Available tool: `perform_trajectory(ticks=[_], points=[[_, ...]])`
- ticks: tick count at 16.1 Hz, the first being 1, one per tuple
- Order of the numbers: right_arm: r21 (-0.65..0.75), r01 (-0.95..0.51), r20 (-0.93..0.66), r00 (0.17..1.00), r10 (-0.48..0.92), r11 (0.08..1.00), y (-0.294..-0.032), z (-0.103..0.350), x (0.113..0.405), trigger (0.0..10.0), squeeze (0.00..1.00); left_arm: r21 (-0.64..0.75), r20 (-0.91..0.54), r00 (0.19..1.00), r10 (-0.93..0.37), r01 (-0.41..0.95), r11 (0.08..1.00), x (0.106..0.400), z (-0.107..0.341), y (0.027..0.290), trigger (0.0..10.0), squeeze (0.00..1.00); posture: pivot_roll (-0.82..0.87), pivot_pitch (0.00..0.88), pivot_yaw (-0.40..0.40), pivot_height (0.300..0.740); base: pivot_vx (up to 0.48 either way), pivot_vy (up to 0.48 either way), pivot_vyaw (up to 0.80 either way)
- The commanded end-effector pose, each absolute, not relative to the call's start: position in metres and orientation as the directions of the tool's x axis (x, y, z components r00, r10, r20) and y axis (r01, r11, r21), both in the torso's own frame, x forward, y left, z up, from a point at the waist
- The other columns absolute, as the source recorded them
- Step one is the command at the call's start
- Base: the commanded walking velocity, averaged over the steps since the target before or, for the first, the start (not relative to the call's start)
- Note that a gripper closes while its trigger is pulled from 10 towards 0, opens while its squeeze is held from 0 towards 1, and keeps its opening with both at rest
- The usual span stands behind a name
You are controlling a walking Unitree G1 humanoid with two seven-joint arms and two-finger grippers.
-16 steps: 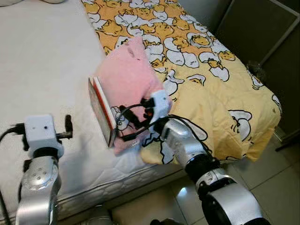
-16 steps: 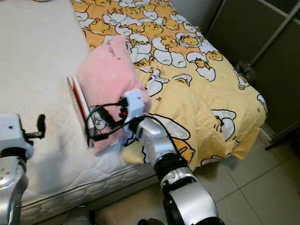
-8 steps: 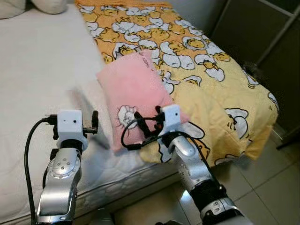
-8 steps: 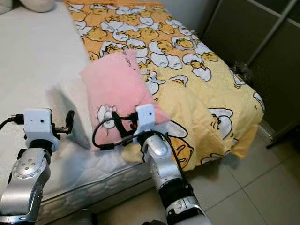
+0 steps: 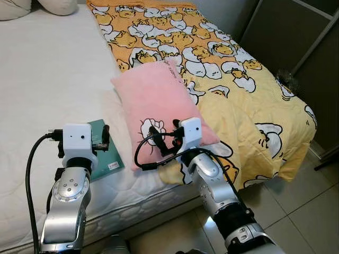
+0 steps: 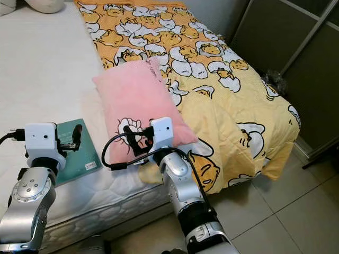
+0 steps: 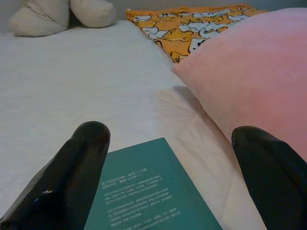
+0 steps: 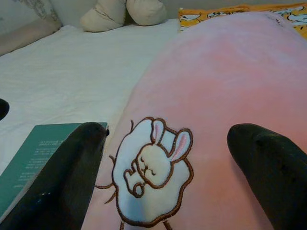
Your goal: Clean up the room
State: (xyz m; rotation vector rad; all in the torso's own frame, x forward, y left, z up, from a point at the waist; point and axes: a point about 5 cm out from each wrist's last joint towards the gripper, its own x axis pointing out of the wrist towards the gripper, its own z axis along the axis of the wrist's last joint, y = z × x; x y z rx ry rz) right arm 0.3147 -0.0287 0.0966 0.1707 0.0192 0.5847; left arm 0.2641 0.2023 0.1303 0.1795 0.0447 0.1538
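Book: a green book (image 5: 106, 151) lies flat on the white mattress (image 5: 47, 79), near the front edge, just beside the pink pillow (image 5: 159, 108).
Pillow: it lies flat, partly on the mattress and partly on the yellow duck blanket (image 5: 233, 79).
Left gripper (image 7: 168, 191): fingers spread wide above the near end of the book, holding nothing.
Right gripper (image 8: 163, 182): fingers wide apart over the rabbit picture on the pillow, holding nothing.
Open room: bare mattress beyond the book, two cream pillows (image 7: 62, 14) at the far end.
Floor: pale tiles (image 5: 307, 211) beside the bed, dark wardrobe (image 5: 296, 32) close.
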Motion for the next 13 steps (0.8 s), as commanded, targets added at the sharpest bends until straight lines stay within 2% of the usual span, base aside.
perform_trajectory(ticks=[1,4,5,6,7,11,13], points=[[0.155,-0.540,0.034,0.840,0.542,0.827,-0.032,0.098,0.316,10.0,0.00,0.184,-0.030,0.990,0.140,-0.132,0.974,0.265,0.130,0.198,10.0,0.00,0.19,0.026,-0.117,0.732,0.000,0.000,0.00],[0.155,-0.540,0.034,0.840,0.542,0.827,-0.032,0.098,0.316,10.0,0.00,0.184,-0.030,0.990,0.140,-0.132,0.974,0.265,0.130,0.198,10.0,0.00,0.19,0.026,-0.117,0.732,0.000,0.000,0.00],[0.079,-0.242,0.051,0.970,0.238,0.967,-0.111,0.094,0.301,10.0,0.00,0.170,-0.039,0.992,0.121,-0.113,0.979,0.279,0.121,0.187,10.0,0.00,-0.02,0.000,-0.021,0.732,0.000,0.000,0.00],[-0.059,0.062,0.109,0.992,-0.055,0.996,-0.189,0.103,0.272,10.0,0.00,0.161,-0.048,0.993,0.109,-0.100,0.982,0.293,0.114,0.177,10.0,0.00,-0.02,0.000,-0.020,0.732,0.000,0.000,0.00],[-0.080,0.104,0.118,0.989,-0.094,0.991,-0.201,0.104,0.265,10.0,0.00,0.160,-0.048,0.993,0.105,-0.096,0.982,0.296,0.113,0.174,10.0,0.00,-0.02,0.000,-0.018,0.732,0.000,0.000,0.00],[-0.068,0.130,0.126,0.985,-0.121,0.989,-0.204,0.102,0.264,10.0,0.00,0.193,-0.039,0.996,0.085,-0.076,0.978,0.296,0.112,0.176,10.0,0.00,-0.04,0.000,-0.006,0.732,0.000,0.000,0.00],[-0.112,0.163,0.130,0.980,-0.148,0.980,-0.206,0.109,0.253,10.0,0.00,0.185,-0.026,0.983,0.182,-0.174,0.967,0.289,0.106,0.187,10.0,0.00,-0.05,0.000,0.009,0.732,0.000,0.000,0.00]])
